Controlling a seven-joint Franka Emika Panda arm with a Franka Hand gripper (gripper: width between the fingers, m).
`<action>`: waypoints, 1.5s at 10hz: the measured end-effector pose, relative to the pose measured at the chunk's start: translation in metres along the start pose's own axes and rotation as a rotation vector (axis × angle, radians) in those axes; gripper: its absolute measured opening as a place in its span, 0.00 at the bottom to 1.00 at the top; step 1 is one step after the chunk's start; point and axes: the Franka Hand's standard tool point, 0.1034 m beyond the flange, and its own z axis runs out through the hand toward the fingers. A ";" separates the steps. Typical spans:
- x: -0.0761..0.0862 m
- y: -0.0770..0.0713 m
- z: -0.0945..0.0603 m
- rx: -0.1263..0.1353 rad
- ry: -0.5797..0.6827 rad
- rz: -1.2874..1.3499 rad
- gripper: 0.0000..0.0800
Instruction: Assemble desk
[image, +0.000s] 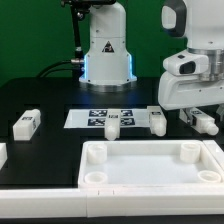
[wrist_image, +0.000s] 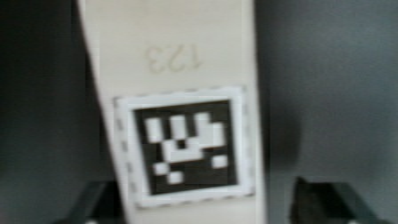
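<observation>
In the wrist view, a white desk leg (wrist_image: 169, 100) is carrying three faint raised digits (wrist_image: 173, 58) moulded into its plastic. They are reading, possibly, as 123 seen upside down, the blur softening their strokes. Next to them on the same face, a white sticker is bearing a black-and-white square tag (wrist_image: 178, 150), a coded block pattern spelling no letters. In the exterior view, the robot base (image: 122, 62) is displaying a triangular warning sign (image: 107, 49), its symbol too small to make out. The marker board (image: 78, 118) is showing two rows of similar coded tags, and the loose legs (image: 26, 123) are wearing small tags too, none legible as text.
</observation>
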 end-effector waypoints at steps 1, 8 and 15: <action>0.000 0.000 0.000 0.000 0.000 0.000 0.36; 0.031 -0.006 -0.031 -0.006 0.043 -0.499 0.36; 0.041 0.022 -0.034 -0.047 0.035 -1.184 0.36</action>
